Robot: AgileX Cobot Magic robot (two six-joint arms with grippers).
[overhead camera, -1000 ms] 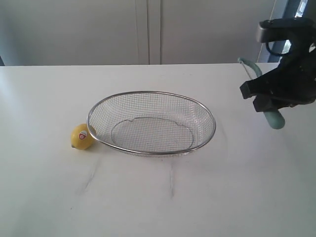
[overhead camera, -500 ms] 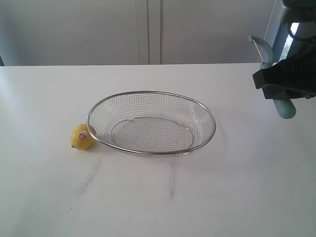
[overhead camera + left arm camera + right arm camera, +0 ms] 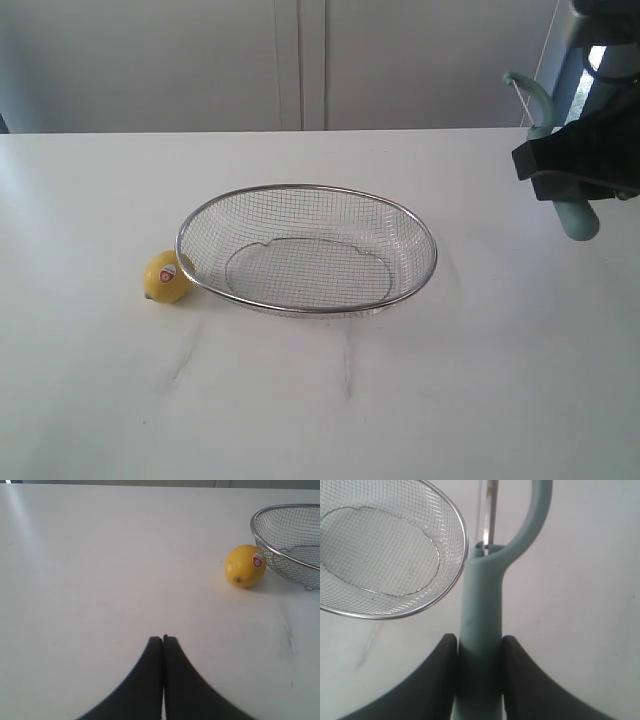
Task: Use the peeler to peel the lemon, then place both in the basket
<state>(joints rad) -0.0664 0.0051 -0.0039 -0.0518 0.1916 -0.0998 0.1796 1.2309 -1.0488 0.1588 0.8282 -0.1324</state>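
Yellow is picked out first: the lemon is found resting on the white surface, tucked against the left end of the oval wire-mesh basket. It sits so close to the rim that touching or just beside cannot be told apart. Its red-and-white sticker is turned upward, and its peel is seen whole. The basket itself is set near the middle of the surface.

Over on the right, well apart from the fruit, the peeler is carried clear above the surface, clamped in the right hand. It is tilted, with the handle end lower and the curved head higher. In the right wrist view the dark fingers are seen pressed on both sides of the pale teal handle. The metal blade is pointed away from the wrist, just past the basket's rim.

The left hand is shown in its own wrist view with fingertips pressed together over bare surface, the lemon lying well ahead of it.
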